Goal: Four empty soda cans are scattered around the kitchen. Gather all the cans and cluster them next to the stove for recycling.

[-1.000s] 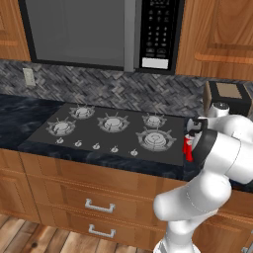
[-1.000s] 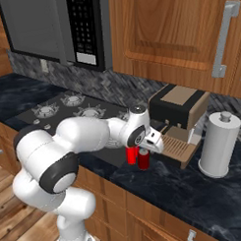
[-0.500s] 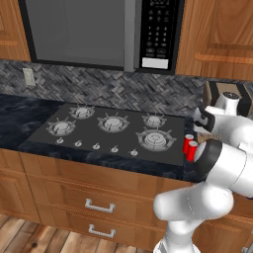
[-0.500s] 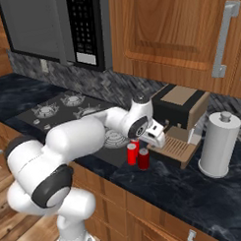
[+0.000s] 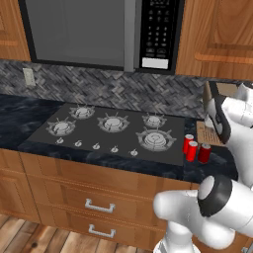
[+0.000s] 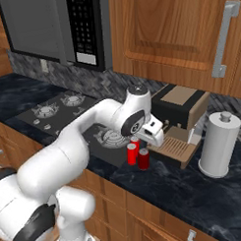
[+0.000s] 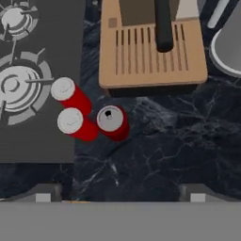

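Three red soda cans stand close together at the right edge of the black stove [image 5: 108, 131]: soda cans [image 5: 196, 149] in the left base view, soda cans [image 6: 137, 154] in the right base view. The hand view looks down on their silvery tops: one can [image 7: 113, 121] on the dark counter, two cans [image 7: 71, 108] at the cooktop's [image 7: 33, 94] rim. My gripper [image 6: 154, 135] hangs above them, clear of every can. It is open: its fingertips [image 7: 43, 194] stand wide apart with nothing between them.
A brown and black coffee machine [image 6: 180, 110] with a slatted tray [image 7: 150, 52] stands just behind the cans. A white paper-towel roll [image 6: 219, 144] is to its right. The microwave [image 5: 99, 29] hangs above the stove. Dark counter [image 7: 160, 150] lies in front of the cans.
The hand has risen off the can it stood around and drawn back away from the coffee machine. That can stays upright beside the other two.
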